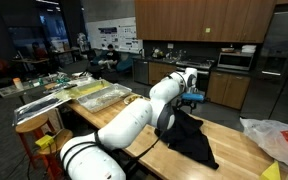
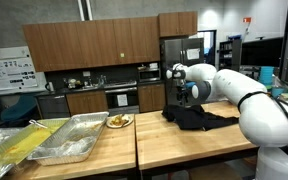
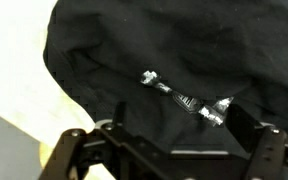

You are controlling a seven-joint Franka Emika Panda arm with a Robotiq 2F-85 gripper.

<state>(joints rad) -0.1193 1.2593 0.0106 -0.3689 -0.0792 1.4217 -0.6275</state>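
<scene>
A black garment (image 3: 184, 50) lies crumpled on the wooden table (image 2: 174, 145), with a small white and silver printed strip (image 3: 184, 100) on it. It shows in both exterior views (image 1: 191, 137) (image 2: 198, 117). My gripper (image 3: 182, 116) hangs just above the garment with its fingers spread wide, open and empty, the strip lying between and slightly beyond the fingertips. In both exterior views the gripper (image 1: 189, 101) (image 2: 184, 101) points down over the far part of the garment. The fingertips do not touch the cloth.
Metal trays (image 2: 79, 137) with yellowish contents and a plate of food (image 2: 119, 121) stand on the adjoining table. A white plastic bag (image 1: 277, 135) and a yellow item (image 1: 273, 172) lie off to the side of the garment. Kitchen counters and cabinets (image 2: 94, 45) line the back wall.
</scene>
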